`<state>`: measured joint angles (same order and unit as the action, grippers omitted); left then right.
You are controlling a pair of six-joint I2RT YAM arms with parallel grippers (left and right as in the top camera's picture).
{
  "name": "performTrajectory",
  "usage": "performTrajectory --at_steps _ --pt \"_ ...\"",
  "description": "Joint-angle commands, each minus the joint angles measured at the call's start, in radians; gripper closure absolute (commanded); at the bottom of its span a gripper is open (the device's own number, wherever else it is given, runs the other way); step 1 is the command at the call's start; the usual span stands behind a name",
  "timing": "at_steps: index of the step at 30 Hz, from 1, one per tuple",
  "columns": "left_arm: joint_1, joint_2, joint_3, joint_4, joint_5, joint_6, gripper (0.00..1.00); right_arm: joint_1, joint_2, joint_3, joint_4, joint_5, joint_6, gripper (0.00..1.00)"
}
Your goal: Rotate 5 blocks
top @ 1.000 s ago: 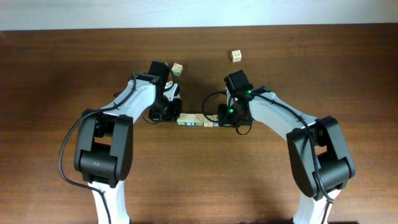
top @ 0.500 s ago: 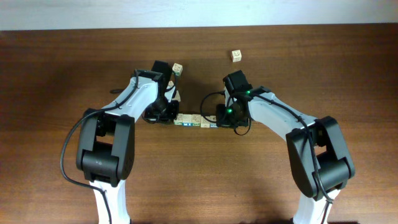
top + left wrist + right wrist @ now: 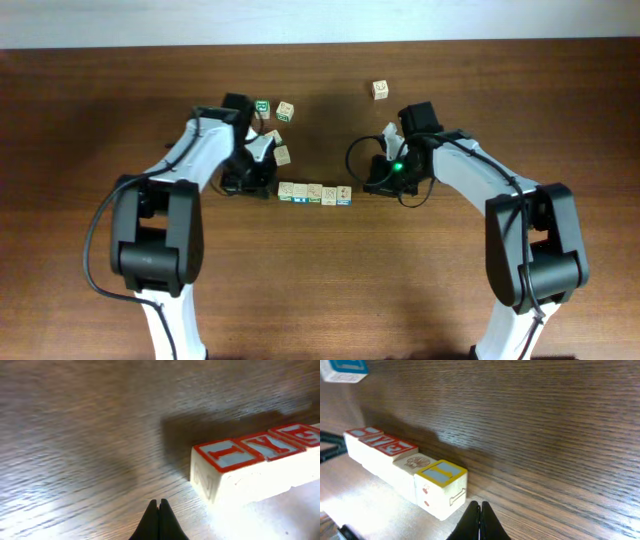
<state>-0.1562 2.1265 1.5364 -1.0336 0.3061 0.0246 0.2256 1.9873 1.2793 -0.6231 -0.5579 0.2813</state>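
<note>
Dark wood worktop carrying five small light-wood alphabet blocks, touching in one straight row between the arms. Left gripper and right gripper both fully closed, holding nothing, each near a row end without touching

Bare table flanks the block row; stray cubes stand just behind.

Dark brown wood-grain tabletop across nearly the whole overhead view, edged at the far side by a pale whitish strip, soft glare on the grain.
</note>
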Motion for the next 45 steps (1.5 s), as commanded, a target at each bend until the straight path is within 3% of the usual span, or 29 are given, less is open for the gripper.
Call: performTrajectory --at_steps 1,3,10,31,41,45 --pt "0.04 0.018 0.017 -0.004 0.114 0.119 1.0 0.003 0.016 -0.029 0.022 -0.063 -0.044 0.96" --pt "0.044 0.018 0.017 -0.005 0.188 0.19 1.0 0.003 0.016 -0.069 0.07 -0.119 -0.068 0.96" --pt "0.043 0.018 0.016 -0.004 0.195 0.197 1.0 0.001 0.016 -0.108 0.138 -0.127 -0.065 0.95" --pt "-0.049 0.018 0.005 0.079 0.045 0.06 1.0 0.003 0.016 -0.111 0.145 -0.127 -0.063 0.95" --pt "-0.049 0.018 0.005 0.078 0.049 0.05 1.0 0.001 0.016 -0.127 0.132 -0.158 0.056 0.96" --pt "-0.049 0.018 0.005 0.078 0.049 0.05 1.0 -0.043 0.016 -0.185 0.23 -0.233 0.098 0.96"
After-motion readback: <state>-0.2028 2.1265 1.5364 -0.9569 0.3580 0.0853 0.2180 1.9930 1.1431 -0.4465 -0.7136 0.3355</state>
